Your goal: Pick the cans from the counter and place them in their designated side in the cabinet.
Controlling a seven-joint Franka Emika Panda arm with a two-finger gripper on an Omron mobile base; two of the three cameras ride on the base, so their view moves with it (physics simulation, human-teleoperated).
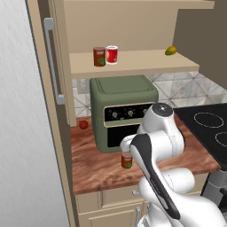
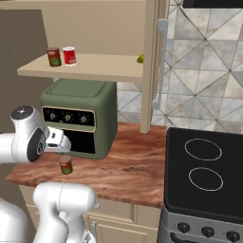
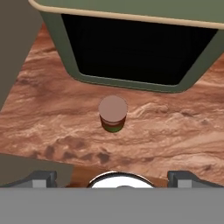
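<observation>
A: Where are the cans?

B: One can (image 3: 113, 113) stands upright on the worktop (image 1: 97, 168), just in front of the green oven (image 2: 80, 114), apart from its door. Brown-red body, green patch low on the side. Two more sit on the cabinet (image 1: 133, 64) shelf, side by side and nearly touching: a brown-red can with a green label (image 1: 99, 56) on the left, a bright red can (image 1: 111, 54) on the right.

A: And the fingers?

B: The fingers (image 3: 113, 179) stand wide apart above the worktop can, nothing between them, not touching it. In the hand view the can's top lies centred between the two tips.

A: Anything else on the surfaces?

B: A small red fruit (image 1: 83, 124) on the worktop left of the oven, near the cabinet door. A yellow-green fruit (image 1: 170, 50) at the far right end of the shelf, well apart from the cans. Black stovetop (image 2: 204, 171) to the right of the worktop
</observation>
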